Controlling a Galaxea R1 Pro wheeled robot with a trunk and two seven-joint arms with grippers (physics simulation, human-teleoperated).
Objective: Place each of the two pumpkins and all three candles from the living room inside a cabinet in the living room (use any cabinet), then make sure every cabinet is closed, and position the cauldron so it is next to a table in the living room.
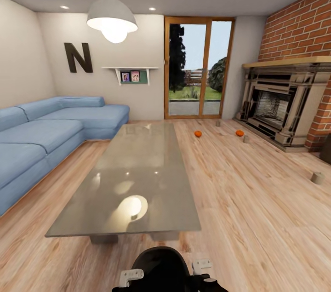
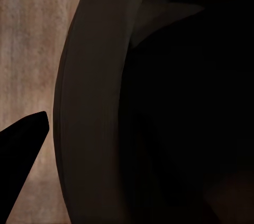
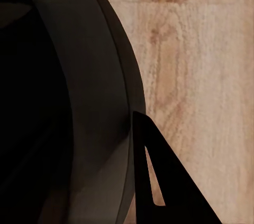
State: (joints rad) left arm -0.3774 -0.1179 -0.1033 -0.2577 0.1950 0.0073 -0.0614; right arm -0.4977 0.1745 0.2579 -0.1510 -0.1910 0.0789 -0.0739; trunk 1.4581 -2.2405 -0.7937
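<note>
Pumpkins: two on the wood floor (image 1: 257, 200) at about 1 o'clock, one (image 1: 197, 134) beyond the glass worktop's (image 1: 138, 168) far right corner, the other (image 1: 239, 133) nearer the fireplace (image 1: 280, 108).
Candles: three on the floor, at (image 1: 218, 123), (image 1: 246, 139) and, nearest, at 2 o'clock (image 1: 317, 177).
Cauldron: a black rounded body (image 1: 161, 266) at 12 o'clock, just short of the worktop.
Left gripper: one dark fingertip (image 2: 24, 150) beside a dark curved wall; spread or pressed together, cannot tell.
Right gripper: one finger (image 3: 159, 182) against a similar wall; cannot tell.

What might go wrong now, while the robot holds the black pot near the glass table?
1. The cauldron hangs close to the table edge and may bump it when lowered.
2. Each wrist view shows a fingertip beside the rim; the grip may slip.
3. The pumpkins and candles lie loose on the floor, easily kicked while driving.
</note>
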